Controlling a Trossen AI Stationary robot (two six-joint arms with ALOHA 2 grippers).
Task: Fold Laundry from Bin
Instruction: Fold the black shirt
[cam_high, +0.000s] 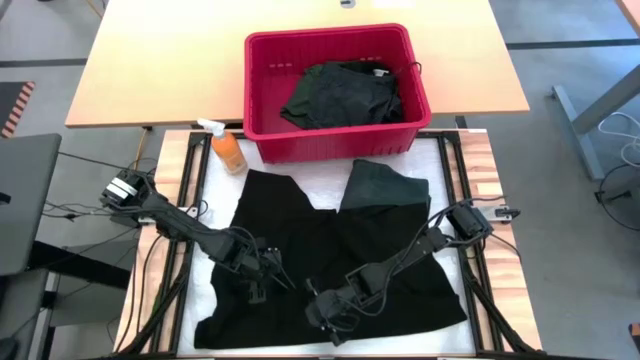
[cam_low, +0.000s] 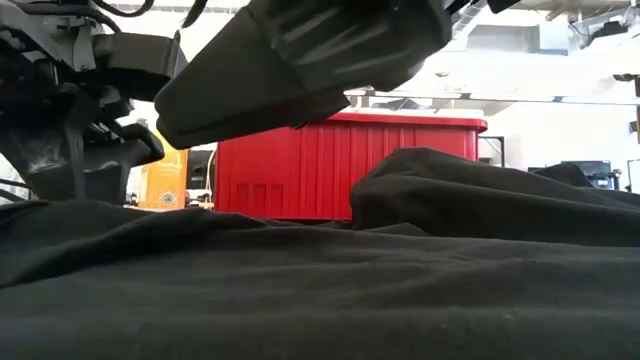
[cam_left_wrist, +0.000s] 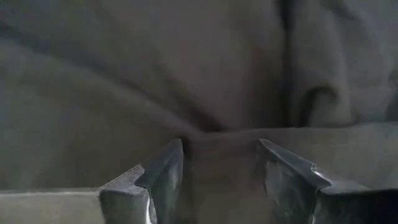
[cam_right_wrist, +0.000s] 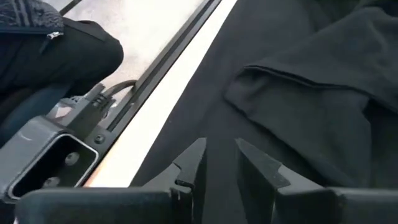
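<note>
High view first: nearest the front edge, a big black garment (cam_high: 330, 270) is seen spread flat on the white work mat (cam_high: 445, 175), with both arms low over it; the left gripper (cam_high: 268, 270) is over the cloth's left middle, and in the left wrist view its two fingers (cam_left_wrist: 158, 180) are seen apart with only cloth between them, nothing pinched; the right gripper (cam_high: 325, 312) is close to the cloth's front edge, its fingers (cam_right_wrist: 189, 165) a small way apart just above the cloth, and no cloth is seen held; a raised fold (cam_right_wrist: 311, 93) lies near it; farther back, a dark green garment (cam_high: 385, 185) lies on the black one's far right corner, next to the bin; behind that, the red bin (cam_high: 400, 45) is seen with more dark laundry (cam_high: 345, 95) inside, and an orange spray bottle (cam_high: 226, 148) stands beside its left corner. The black garment seems to be getting flattened for folding; a good fold would likely be helped if the edges were gripped at matching spots, the cloth lifted only a little, and wrinkles smoothed out first.
</note>
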